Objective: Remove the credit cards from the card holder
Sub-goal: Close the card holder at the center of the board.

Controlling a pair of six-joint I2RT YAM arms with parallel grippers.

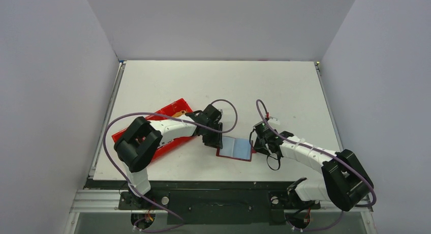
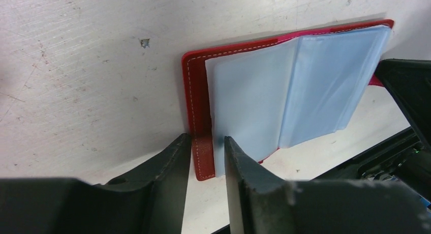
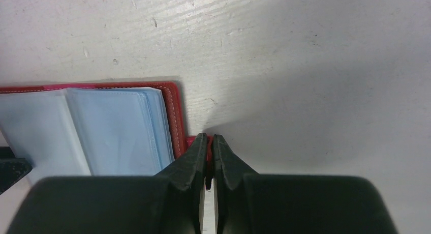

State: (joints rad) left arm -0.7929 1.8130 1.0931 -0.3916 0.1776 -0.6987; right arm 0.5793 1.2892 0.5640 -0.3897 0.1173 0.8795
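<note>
1. Pinching the short red strap tab [image 3: 189,140] of a dark red, book-like folding card holder [image 1: 235,148], the right gripper [image 3: 210,138] is clamped tight. The holder lies open and flat on the white table [image 1: 213,86], near its front edge, between the two arms.
2. The left gripper [image 2: 207,139] has its jaws part-way apart over the holder's opposite cover edge, with nothing gripped that I can make out.
3. Risk: the tab is a small hold, so a pull may slip it free or drag the whole holder toward the table's front edge.
4. Risk: the left jaws span both the red cover and the outermost of the pale blue-grey plastic sleeves [image 2: 284,91]. Closing there would likely catch plastic, not a card.
5. Risk: no card edge shows in the sleeves, so a reach would be blind.
6. Count:
   - One card holder.
   - Two grippers.
   - One bright red plastic tray [image 1: 175,106], under the left arm.
   - Several sleeves, too stacked to number.
   - Credit cards: none plainly seen, only a tan sliver [image 1: 178,113] in the tray, too small to identify.
</note>
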